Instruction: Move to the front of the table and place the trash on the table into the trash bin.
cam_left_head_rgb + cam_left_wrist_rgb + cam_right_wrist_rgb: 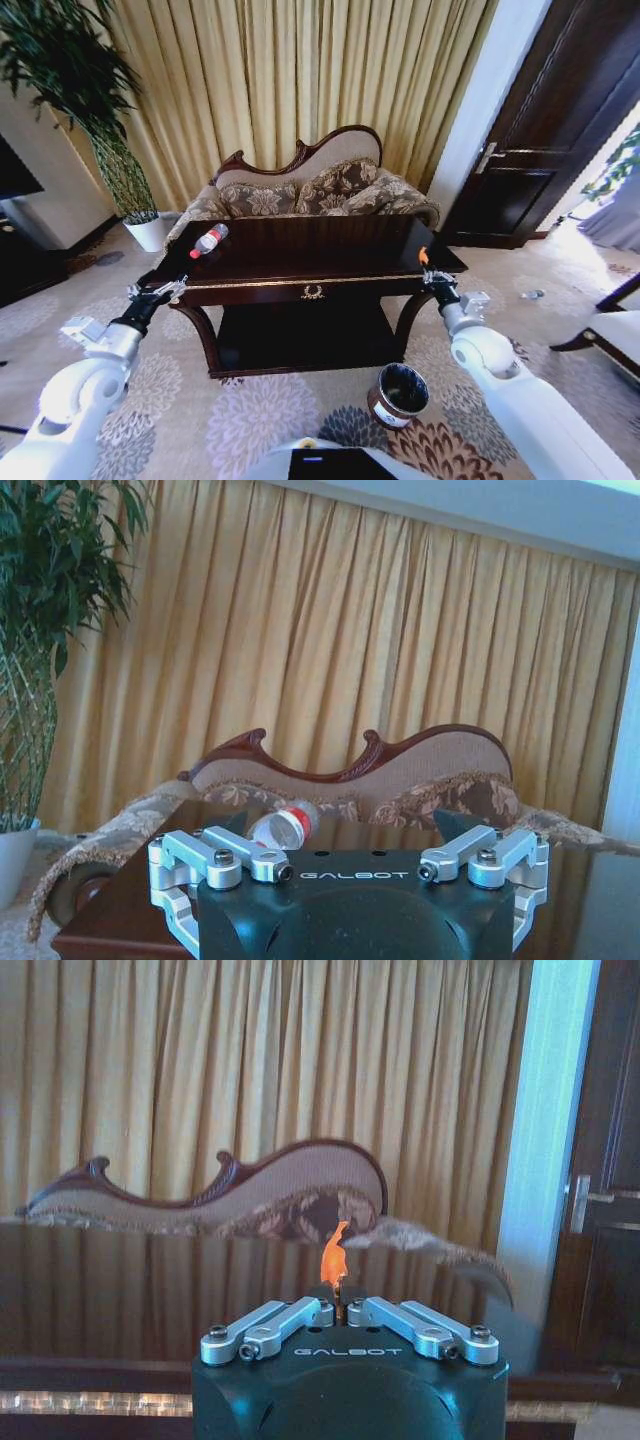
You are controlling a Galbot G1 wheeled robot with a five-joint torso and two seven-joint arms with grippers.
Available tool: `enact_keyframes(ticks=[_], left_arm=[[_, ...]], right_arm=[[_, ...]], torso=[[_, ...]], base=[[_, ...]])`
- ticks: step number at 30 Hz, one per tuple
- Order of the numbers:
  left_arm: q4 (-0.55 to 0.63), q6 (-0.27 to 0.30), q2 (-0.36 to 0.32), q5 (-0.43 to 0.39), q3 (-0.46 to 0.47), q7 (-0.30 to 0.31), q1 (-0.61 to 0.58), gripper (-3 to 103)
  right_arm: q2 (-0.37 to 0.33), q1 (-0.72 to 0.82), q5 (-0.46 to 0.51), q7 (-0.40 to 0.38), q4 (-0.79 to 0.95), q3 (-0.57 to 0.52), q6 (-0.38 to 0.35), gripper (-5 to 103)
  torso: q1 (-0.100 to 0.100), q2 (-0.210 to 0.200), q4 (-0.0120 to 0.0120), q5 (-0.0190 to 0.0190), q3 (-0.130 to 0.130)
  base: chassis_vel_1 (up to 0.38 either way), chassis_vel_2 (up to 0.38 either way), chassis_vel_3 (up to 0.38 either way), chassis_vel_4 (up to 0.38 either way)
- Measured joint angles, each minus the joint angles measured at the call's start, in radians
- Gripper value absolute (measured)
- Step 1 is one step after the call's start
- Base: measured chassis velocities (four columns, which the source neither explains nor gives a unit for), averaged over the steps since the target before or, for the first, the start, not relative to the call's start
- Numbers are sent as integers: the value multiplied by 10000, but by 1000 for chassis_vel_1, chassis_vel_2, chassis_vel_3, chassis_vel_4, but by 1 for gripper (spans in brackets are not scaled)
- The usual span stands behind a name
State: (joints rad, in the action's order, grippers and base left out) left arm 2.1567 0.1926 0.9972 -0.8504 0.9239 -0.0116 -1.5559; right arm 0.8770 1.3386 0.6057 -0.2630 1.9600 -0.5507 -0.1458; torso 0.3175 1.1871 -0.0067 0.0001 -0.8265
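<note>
The dark glossy table (300, 262) stands straight ahead with a gold emblem on its front. A clear plastic bottle (210, 240) with a red label lies on its left end. My left gripper (165, 291) hovers open at the table's left front corner, short of the bottle (283, 827) and apart from it. My right gripper (437, 283) is at the right front corner, shut on a small orange scrap (423, 256) that sticks up between its fingertips (338, 1295). The round dark trash bin (400, 393) stands on the carpet, below and nearer than the right gripper.
A floral sofa (310, 190) with a carved back stands right behind the table. A white plant pot (150, 232) sits at far left, a dark door (540, 140) at right and a chair corner (615, 330) at the right edge. Patterned carpet surrounds the table.
</note>
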Motion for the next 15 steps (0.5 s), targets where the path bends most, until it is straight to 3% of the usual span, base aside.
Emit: enact_keyframes(ticks=[8, 10, 15], left_arm=[[18, -37, 92, 63, 10, -31, -46, 100], [-20, -112, 147, 147, 12, -63, -31, 100], [-41, -125, 146, 148, 12, -72, -29, 100]], right_arm=[[385, 1071, -519, 481, -1029, -209, -54, 2], [670, 1658, -1217, 1050, -2129, -255, -152, 2], [1042, 1619, -1930, 1180, -3016, -45, -518, 2]], torso=[[6, -5, -5, 5, -2], [-1, 0, -5, 3, 2], [1, 0, -3, 1, 1]], base=[[0, 0, 0, 0], [0, 0, 0, 0], [0, 0, 0, 0]])
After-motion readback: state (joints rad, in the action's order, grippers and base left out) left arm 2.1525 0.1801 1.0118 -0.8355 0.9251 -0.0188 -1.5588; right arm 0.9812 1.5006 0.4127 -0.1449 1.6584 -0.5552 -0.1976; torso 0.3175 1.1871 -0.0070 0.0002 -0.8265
